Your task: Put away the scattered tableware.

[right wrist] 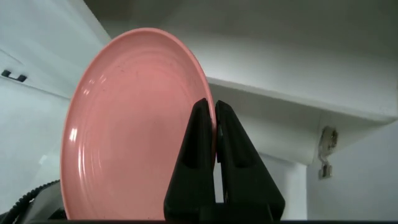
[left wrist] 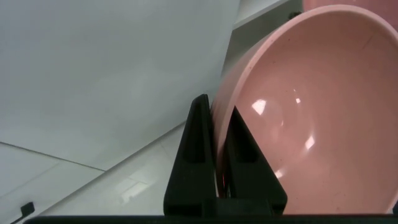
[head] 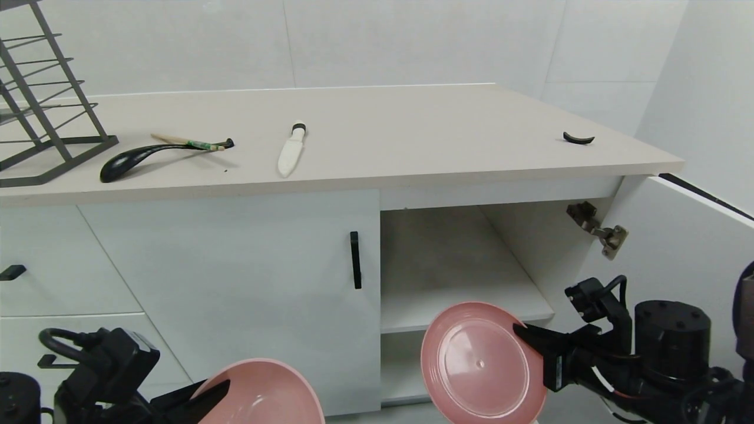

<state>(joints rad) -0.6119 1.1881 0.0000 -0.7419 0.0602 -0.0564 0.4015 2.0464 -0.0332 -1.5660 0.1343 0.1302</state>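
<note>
Right gripper (head: 521,333) had its jaws closed narrowly on the rim of the pink plate (head: 480,365), which stood nearly on edge, low and just in front of the open cabinet compartment (head: 459,277). Left gripper (head: 209,393) likewise pinched the rim of the pink bowl (head: 271,391), low at near left, in front of the closed door (head: 235,282). Risk, as judged: both pieces were held by a thin edge only, with their weight hanging out to one side, so either could pivot or slip between the fingers under a quick move. The plate could strike the shelf (head: 471,303) edge or the open door (head: 683,235) on the right if carried in at this tilt. Plate and bowl sat near each other and could knock if both arms advanced together. Head view alone showed what remained on the countertop (head: 383,112): a white knife (head: 291,152), a black spoon (head: 132,159) with chopsticks (head: 185,141) lying across its handle, and a small black curved piece (head: 578,139) at far right, plus a wire rack (head: 41,106) at far left. Wrist views gave what the head view could not: one finger inside the bowl wall and one outside, and how shallow the bite on the plate rim was
</note>
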